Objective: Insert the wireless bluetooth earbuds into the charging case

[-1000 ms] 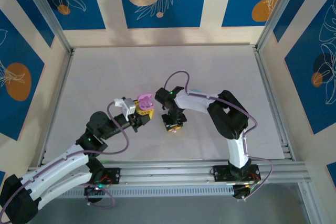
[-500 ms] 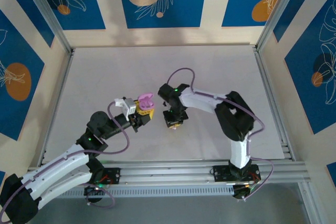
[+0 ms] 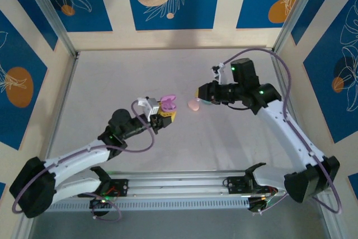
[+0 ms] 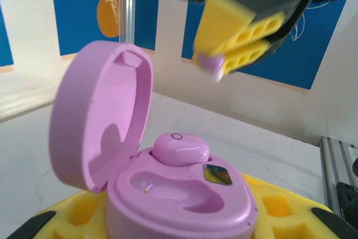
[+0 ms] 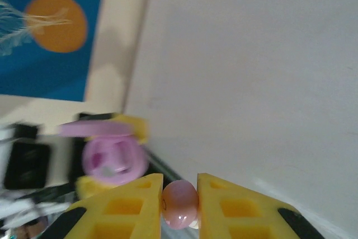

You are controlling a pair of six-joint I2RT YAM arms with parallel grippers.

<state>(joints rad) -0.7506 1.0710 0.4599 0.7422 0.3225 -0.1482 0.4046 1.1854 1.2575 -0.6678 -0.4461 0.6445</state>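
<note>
Change: the right gripper [image 3: 200, 101] is now raised off the table [image 3: 112, 71] and brought near the charging case [image 4: 168, 194].
Right gripper: pinched on a pink earbud [image 5: 179, 203].
Left gripper [image 3: 166, 114]: clamped around the open charging case, with a seated earbud [image 4: 180, 148] inside.
Meaning: insertion into the empty slot is judged next.

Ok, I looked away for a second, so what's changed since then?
The right gripper lifted off the table with a pink earbud pinched, swinging up toward the open case. The left gripper carried the case slightly right. Unchanged: left grip on the case, lid open.
</note>
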